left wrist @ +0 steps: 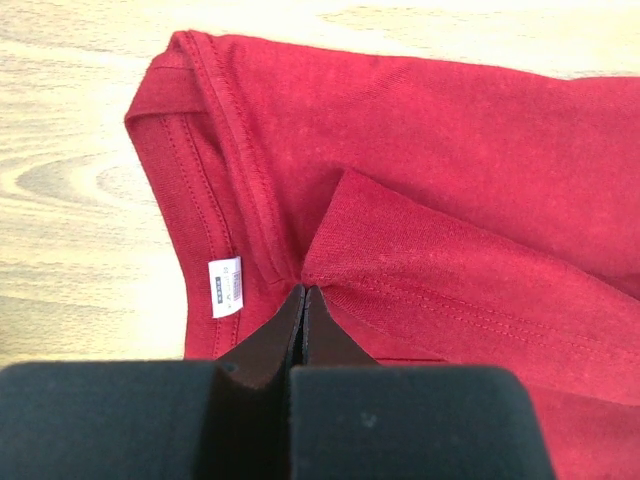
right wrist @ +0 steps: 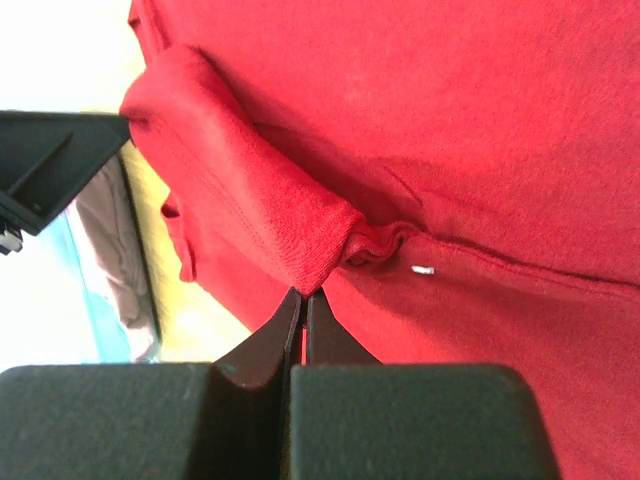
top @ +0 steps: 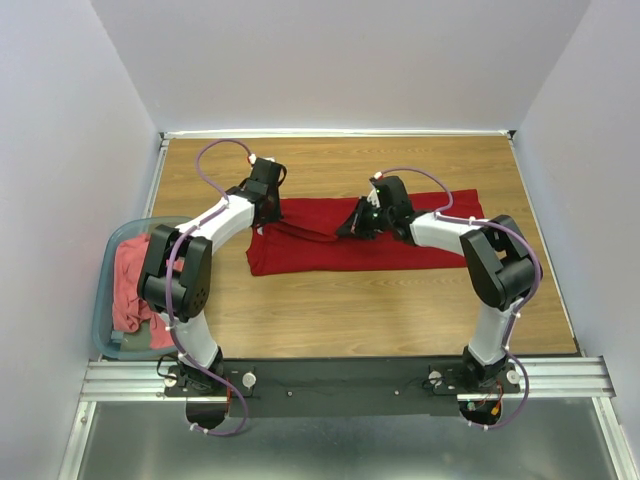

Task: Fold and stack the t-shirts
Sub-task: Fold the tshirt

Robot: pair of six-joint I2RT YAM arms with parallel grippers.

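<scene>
Garment: crimson t-shirt (top: 320,255) lay across the surface (top: 400,310), long axis left to right.
Left grip: left hand (left wrist: 303,295) clenched on a fold at the collar end.
Right grip: right hand (right wrist: 303,298) clenched on a fold near mid-length.

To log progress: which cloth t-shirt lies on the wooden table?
The deep crimson red t-shirt; the lighter coral-pink one lies crumpled in the blue plastic tub.

Wooden table (top: 350,320): crimson t-shirt (top: 330,250) lying across middle; blue-grey tub (top: 103,300) at left edge
</scene>
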